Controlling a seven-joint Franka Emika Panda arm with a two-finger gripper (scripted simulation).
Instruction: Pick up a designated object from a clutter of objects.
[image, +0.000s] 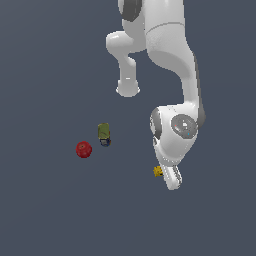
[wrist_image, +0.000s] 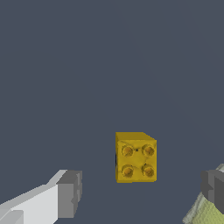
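Hovering your tool (wrist_image: 140, 188) over the yellow cube (wrist_image: 135, 156), fingers spread apart and nothing held.

You've got the cube lying on the worktop (wrist_image: 87, 65) between the two fingertips (wrist_image: 69, 193), a likely line-up for a straight-down grasp. In the exterior view the cube (image: 158, 171) peeks out just beside the arm's hand, which hides most of it and the fingers too. Red ball (image: 83, 149) and olive-green block (image: 103, 132) sit close together, toward the exterior view's left. Pale yellow-green square (wrist_image: 210, 214) is cut off at the wrist frame's edge, close to one fingertip; watch it.
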